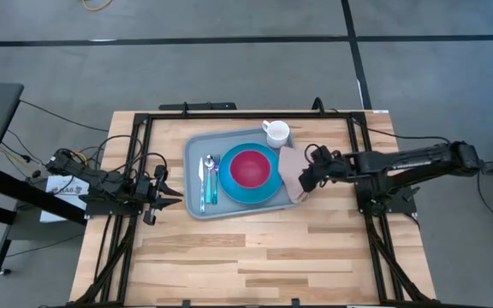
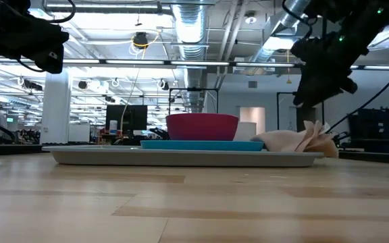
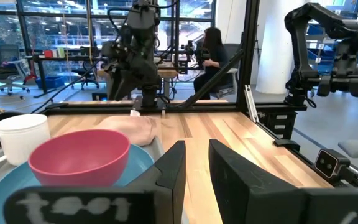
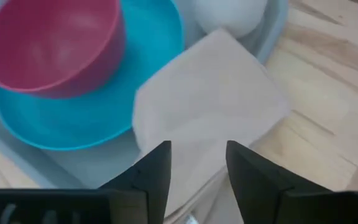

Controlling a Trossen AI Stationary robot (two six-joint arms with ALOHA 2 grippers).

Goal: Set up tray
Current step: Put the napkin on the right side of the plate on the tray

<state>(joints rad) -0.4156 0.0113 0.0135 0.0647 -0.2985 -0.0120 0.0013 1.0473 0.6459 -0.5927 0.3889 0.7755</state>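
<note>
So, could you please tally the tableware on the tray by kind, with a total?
Plate: 1
Bowl: 1
Mug: 1
Cutlery pieces: 3, a knife, a spoon and a fork
Napkin: 1, overhanging the tray rim
Total: 7

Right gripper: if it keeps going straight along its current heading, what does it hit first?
Most likely the beige napkin: the right gripper, open, hangs just above it, pointing at the cloth draped over the tray's right edge. Depth is unclear.
</note>
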